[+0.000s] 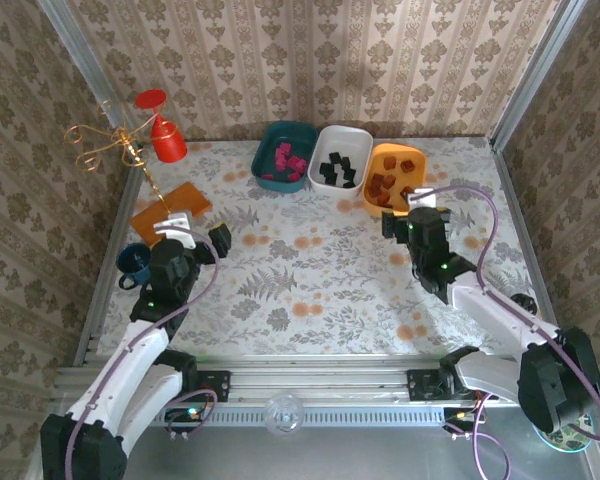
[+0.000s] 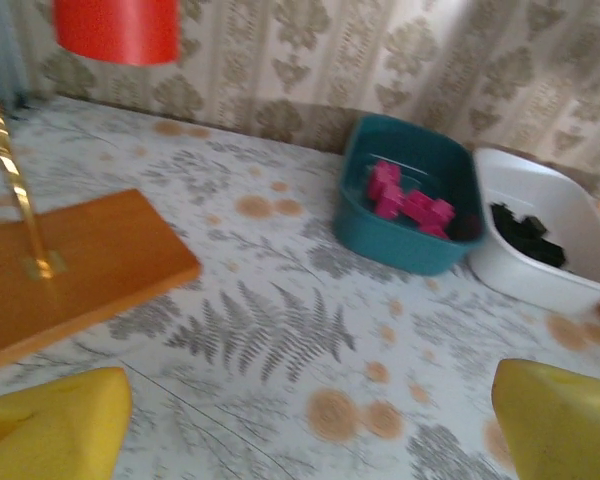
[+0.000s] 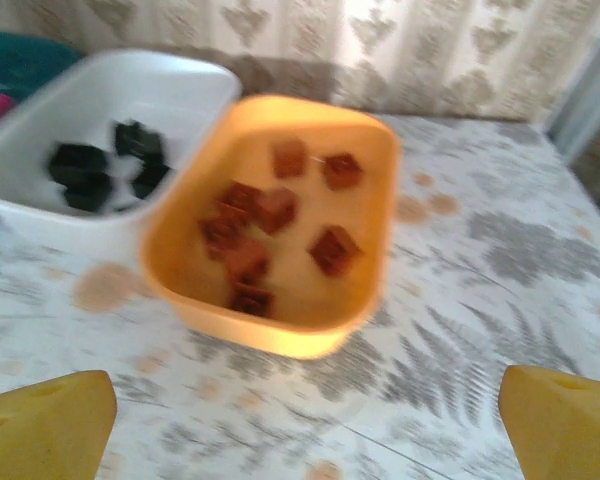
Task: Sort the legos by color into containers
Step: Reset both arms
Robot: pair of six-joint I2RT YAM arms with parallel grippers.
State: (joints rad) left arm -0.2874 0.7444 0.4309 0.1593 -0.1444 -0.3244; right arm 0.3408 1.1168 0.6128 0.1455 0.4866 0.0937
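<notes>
We list three trays in a row at the far edge:
- teal tray (image 1: 284,150), left, with about five pink legos (image 2: 408,203)
- white tray (image 1: 342,158), middle, with roughly five black legos (image 3: 98,170)
- orange tray (image 3: 280,330), right, with about eight brown legos (image 3: 270,215)

Left gripper (image 2: 305,425) and right gripper (image 3: 305,430) are both spread wide, holding nothing, nearer on the table (image 1: 310,270).

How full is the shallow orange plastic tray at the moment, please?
Partly full: the shallow orange plastic tray holds about eight reddish-brown bricks spread over its floor, with bare floor showing between them.
</notes>
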